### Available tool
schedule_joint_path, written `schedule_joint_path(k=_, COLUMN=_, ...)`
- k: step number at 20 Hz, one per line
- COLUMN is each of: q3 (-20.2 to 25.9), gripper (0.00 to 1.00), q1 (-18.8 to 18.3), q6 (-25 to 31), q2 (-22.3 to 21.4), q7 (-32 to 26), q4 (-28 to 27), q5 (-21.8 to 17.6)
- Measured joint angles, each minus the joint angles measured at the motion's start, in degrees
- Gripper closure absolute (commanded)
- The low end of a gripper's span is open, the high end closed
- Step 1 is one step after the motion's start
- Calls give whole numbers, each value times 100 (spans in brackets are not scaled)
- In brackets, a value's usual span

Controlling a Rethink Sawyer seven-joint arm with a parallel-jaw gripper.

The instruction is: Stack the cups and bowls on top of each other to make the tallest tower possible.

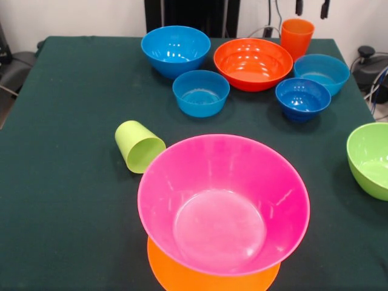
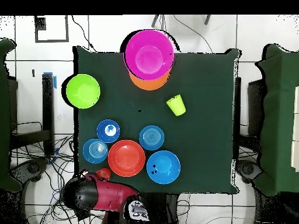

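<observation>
From my seat the tower (image 1: 218, 242) is two pieces: pink bowl (image 1: 223, 203) upright on the upturned light-orange bowl (image 1: 182, 276), at the table's near edge in the front view. Only an orange crescent shows there; overhead shows the same rim (image 2: 149, 83) poking out under the pink one, right at the table edge.

Lime cup (image 1: 139, 146) lies on its side just beside the pink bowl, mouth toward the camera; overhead puts it (image 2: 176, 105) apart from the stack, alone on the cloth.

Lime-green bowl (image 1: 371, 159) is cut off at the front view's edge; overhead shows it whole (image 2: 83, 91), hanging over the table side.

The cluster near the robot: medium blue bowl (image 1: 176, 50), red-orange bowl (image 1: 253, 63), three small blue ones (image 1: 200, 92) (image 1: 302, 98) (image 1: 322, 73), all upright, close together. Orange cup (image 1: 297, 37) stands upright behind the red-orange bowl; overhead it is half hidden by the arm (image 2: 96, 195).

Gripper (image 1: 312, 7): only two dark tips at the front view's top edge, holding nothing. They stand nearly wide open.
</observation>
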Motion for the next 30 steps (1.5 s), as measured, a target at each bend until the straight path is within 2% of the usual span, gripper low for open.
schedule_joint_path(k=10, q3=69, gripper=0, q1=167, q6=-74, q2=-2, q7=244, q4=267, q5=0)
schedule_joint_path(k=21, q3=144, gripper=0, q1=336, q6=-294, q2=128, q7=522, q4=319, q5=-9)
schedule_joint_path(k=30, q3=52, gripper=0, q1=759, q6=-437, q2=364, q7=619, q4=317, q5=-8)
